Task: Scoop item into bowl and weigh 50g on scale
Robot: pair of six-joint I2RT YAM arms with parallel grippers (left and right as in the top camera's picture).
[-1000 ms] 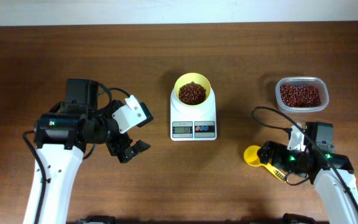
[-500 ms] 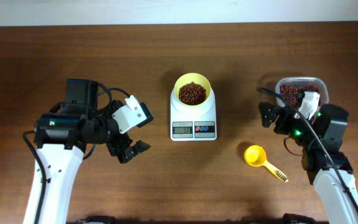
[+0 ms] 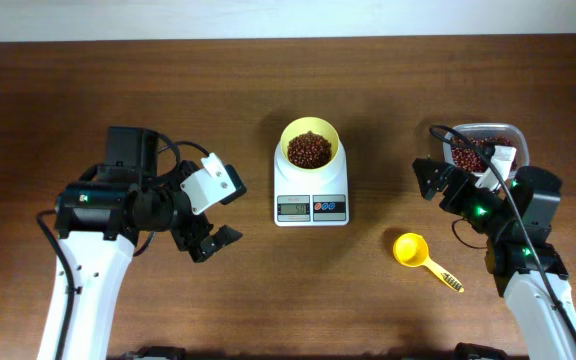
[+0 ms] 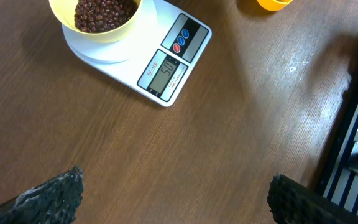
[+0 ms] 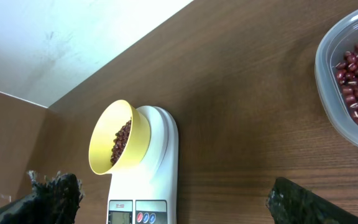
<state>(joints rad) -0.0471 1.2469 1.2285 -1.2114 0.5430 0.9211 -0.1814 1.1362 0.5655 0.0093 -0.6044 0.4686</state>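
right gripper [image 3: 430, 180], jaws wide and empty, has risen from the scoop to beside the tub [image 3: 517, 141]; left gripper [image 3: 230, 210] open, unmoved. scale [image 3: 311, 207] bears the bowl [image 3: 286, 135]; scoop [image 3: 409, 250] lies free; beans [image 3: 309, 150] in bowl: weighing likely done.

tub [image 3: 490, 127] of beans [image 3: 484, 149] partly behind right arm [image 3: 528, 200], scoop [image 4: 267, 4] cropped at top

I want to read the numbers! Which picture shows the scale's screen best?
The left wrist view: the scale has its screen close and large. Overhead shows it tiny and unreadable. The right wrist view catches it only at the bottom edge.
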